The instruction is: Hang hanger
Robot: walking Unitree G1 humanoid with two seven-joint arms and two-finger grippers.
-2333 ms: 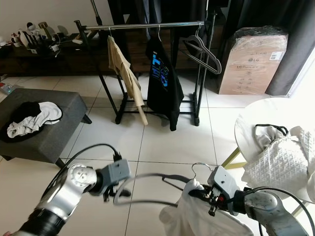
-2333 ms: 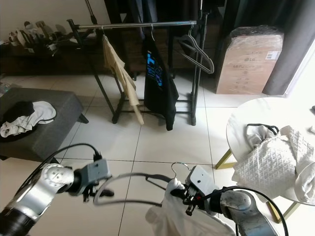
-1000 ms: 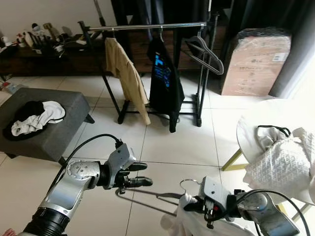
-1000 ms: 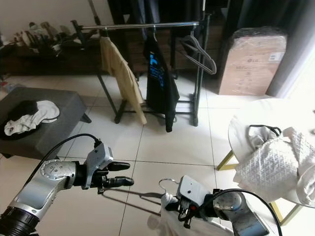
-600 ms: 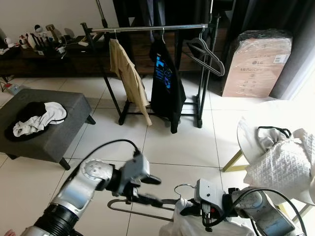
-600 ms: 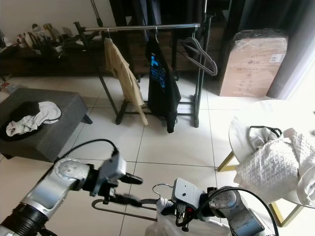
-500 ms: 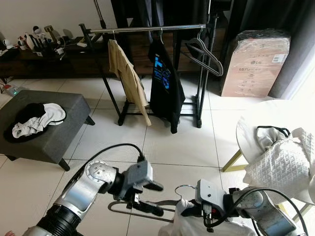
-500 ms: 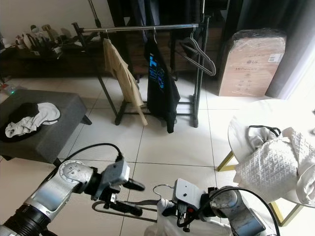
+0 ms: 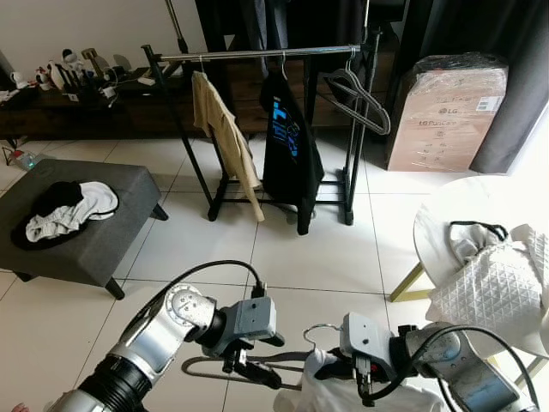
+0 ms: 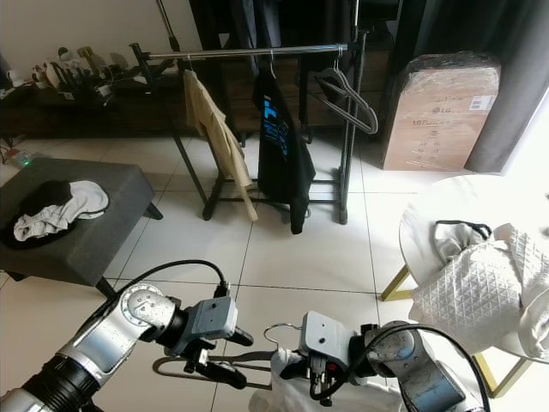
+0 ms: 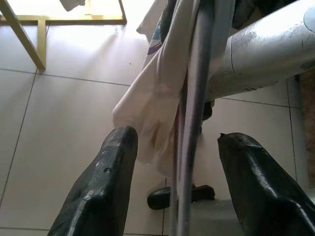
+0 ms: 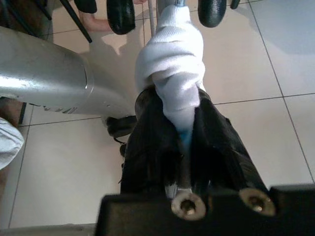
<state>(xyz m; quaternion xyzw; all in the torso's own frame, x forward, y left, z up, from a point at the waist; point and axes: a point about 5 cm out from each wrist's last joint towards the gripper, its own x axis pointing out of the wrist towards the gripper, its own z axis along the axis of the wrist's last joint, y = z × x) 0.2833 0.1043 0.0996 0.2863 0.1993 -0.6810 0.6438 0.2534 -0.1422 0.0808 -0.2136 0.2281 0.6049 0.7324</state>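
Pinching a hanger (image 9: 257, 367) draped in white cloth (image 12: 172, 83), right gripper (image 12: 179, 142); left gripper (image 11: 172, 162) fingers spread around it.

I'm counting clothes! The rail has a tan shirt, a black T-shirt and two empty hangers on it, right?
Nearly. The left eye view shows the tan shirt and black T-shirt on the rail, but just one empty hanger.
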